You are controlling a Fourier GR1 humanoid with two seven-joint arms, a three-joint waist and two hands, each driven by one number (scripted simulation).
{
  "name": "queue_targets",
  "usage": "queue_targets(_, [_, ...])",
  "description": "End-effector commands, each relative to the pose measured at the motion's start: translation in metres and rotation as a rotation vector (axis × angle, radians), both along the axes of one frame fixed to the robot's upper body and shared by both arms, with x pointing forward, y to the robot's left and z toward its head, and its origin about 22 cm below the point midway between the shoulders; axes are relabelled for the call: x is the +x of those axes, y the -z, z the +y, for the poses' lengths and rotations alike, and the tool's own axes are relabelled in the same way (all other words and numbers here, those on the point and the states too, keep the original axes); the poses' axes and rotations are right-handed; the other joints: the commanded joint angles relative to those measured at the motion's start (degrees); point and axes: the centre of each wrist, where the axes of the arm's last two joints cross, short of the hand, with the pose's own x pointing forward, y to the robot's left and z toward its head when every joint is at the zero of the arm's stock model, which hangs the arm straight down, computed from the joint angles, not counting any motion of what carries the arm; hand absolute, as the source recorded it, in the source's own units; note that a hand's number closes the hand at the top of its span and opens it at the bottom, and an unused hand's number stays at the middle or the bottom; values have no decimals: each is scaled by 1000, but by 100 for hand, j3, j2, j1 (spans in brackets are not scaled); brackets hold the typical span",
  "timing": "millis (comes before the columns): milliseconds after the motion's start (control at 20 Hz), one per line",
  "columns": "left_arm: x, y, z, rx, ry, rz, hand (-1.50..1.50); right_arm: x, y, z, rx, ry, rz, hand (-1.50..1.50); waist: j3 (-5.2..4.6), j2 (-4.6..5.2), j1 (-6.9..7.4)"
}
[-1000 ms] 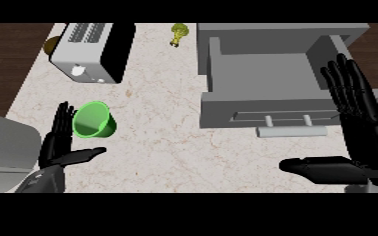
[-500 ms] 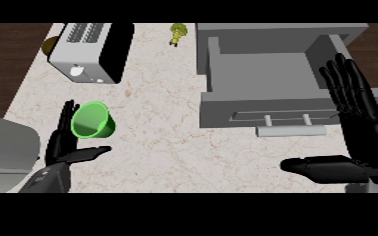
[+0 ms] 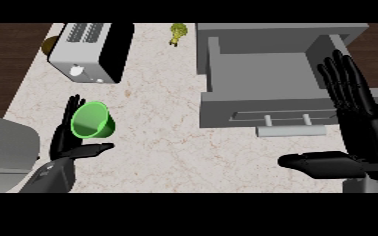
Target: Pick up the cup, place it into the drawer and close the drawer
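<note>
A: What is the biggest container here?

B: The drawer, a grey box pulled open out of its cabinet. It lies just to the left of the right hand, and its right wall sits close beside that hand's fingers. Only its own grey floor and walls show inside. Its pale bar handle lies beyond the right thumb.

A: How is that hand set?

B: Released. The fingers stand straight up at the view's right edge, the thumb points left over the counter, and it holds nothing.

A: And the cup?

B: The cup is green and upright, so its mouth faces up. Only its own green wall shows inside. It sits in the gap of the left hand, in front of the straight fingers and just above the outstretched thumb. That hand is also unclenched, with nothing curled round the cup. I cannot tell whether the 2 touch. The cup is well apart from the drawer.

A: What about the surface?

B: The counter is pale marbled stone, with dark wood flooring past it at the far left and far right. Beyond the left hand's fingertips stands a grey toaster with 1 black side. A rounded grey object lies just outside the left hand, at the edge. Far ahead, between the 2 hands, lies a small yellow-green item. A brown round thing peeks out behind the toaster.
</note>
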Motion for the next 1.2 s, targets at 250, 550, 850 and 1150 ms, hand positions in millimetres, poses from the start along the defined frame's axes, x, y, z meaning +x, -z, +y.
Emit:
queue_targets(250, [7, 1, -17, -211, 179, -127, 150, 3, 5, -17, -16, 5, 14, -150, 11, -26, 41])
queue_targets(550, [26, -9, -33, -266, 188, -219, 150, 7, 5, -5, -27, 1, 15, -150, 3, -9, 31])
queue_targets(850, [6, -3, -11, -212, -9, -272, 150, 18, 0, -8, -10, 19, 2, -150, 11, -13, 117])
queue_targets(1150, [32, -13, -41, -197, 15, -336, 150, 10, 3, -9, -23, 14, 8, -150, 16, -31, 83])
